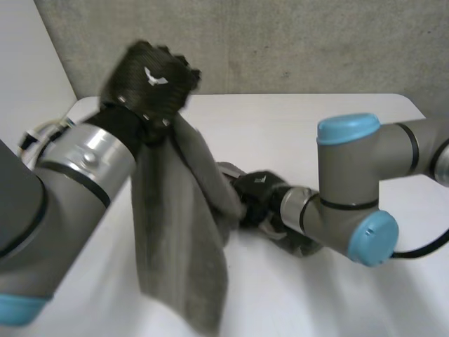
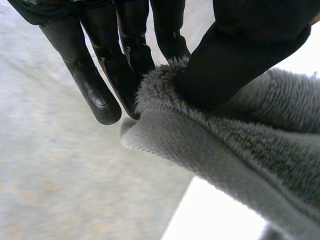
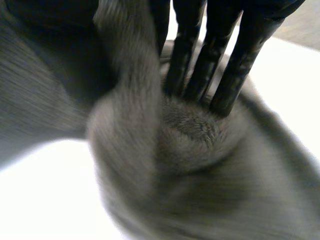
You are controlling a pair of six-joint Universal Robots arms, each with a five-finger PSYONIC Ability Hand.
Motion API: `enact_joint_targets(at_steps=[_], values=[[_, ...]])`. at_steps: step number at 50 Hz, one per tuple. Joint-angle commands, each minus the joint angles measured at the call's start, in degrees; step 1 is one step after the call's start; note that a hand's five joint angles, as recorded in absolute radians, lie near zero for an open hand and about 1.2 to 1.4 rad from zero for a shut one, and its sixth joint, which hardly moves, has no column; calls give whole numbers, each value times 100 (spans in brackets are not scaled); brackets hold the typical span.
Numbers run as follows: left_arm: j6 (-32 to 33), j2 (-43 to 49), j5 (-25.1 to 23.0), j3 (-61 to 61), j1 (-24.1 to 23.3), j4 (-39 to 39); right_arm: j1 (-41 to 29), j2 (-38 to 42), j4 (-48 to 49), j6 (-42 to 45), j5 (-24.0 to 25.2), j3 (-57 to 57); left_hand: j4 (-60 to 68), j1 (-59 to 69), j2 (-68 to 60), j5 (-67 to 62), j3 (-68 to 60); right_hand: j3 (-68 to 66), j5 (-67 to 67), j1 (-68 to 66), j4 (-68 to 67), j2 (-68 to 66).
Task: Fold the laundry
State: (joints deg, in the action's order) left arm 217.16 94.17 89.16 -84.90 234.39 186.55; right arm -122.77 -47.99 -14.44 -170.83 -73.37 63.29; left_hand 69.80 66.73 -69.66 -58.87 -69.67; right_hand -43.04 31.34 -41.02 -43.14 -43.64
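Note:
A grey fleecy towel hangs from my left hand, which is raised above the table's left side. In the left wrist view the thumb presses the towel's hemmed edge against the fingers, so this hand is shut on it. The towel's lower part trails right to my right hand, low over the table's middle. In the right wrist view that hand is sunk into a bunched mound of towel, with a band of cloth running up beside it.
The white table lies under both arms, and a grey concrete wall stands behind it. My right arm's elbow juts over the table's right half.

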Motion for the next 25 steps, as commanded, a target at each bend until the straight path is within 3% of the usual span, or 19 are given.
enact_joint_targets(at_steps=[1,3,4,6,9,18,25], values=[[336,110,-4,412,641,1099,-19,-200,816,1294,-2082,-1633,1020,1327,-1034,-1113,-1033,-3696,3866,-3898,-3686,-3636],[301,294,31,789,756,1776,-46,-647,1974,1815,-2173,-1855,1020,1327,-1034,-1113,-1033,-3696,3866,-3898,-3686,-3636],[301,295,31,791,757,1779,-46,-650,1980,1817,-2173,-1856,1020,1327,-1034,-1113,-1033,-3696,3866,-3898,-3686,-3636],[265,356,40,923,783,2096,-37,-1139,3283,1852,-2199,-1594,1020,1327,-1034,-1113,-1033,-3696,3866,-3898,-3686,-3636],[73,409,110,976,853,2929,-54,-1492,3886,1904,-2182,-1181,1020,1327,-1034,-1113,-1033,-3696,3866,-3898,-3686,-3636],[-517,436,145,-123,1117,3124,-239,-1441,2569,1914,-1760,-739,1020,1327,-1034,-1113,-1033,-3696,3866,-3898,-3686,-3636],[-570,979,119,-1588,1187,3186,-265,-643,1095,2133,-1522,-344,1020,1327,-1034,-1113,-1033,-3696,3866,-3898,-3686,-3636]])
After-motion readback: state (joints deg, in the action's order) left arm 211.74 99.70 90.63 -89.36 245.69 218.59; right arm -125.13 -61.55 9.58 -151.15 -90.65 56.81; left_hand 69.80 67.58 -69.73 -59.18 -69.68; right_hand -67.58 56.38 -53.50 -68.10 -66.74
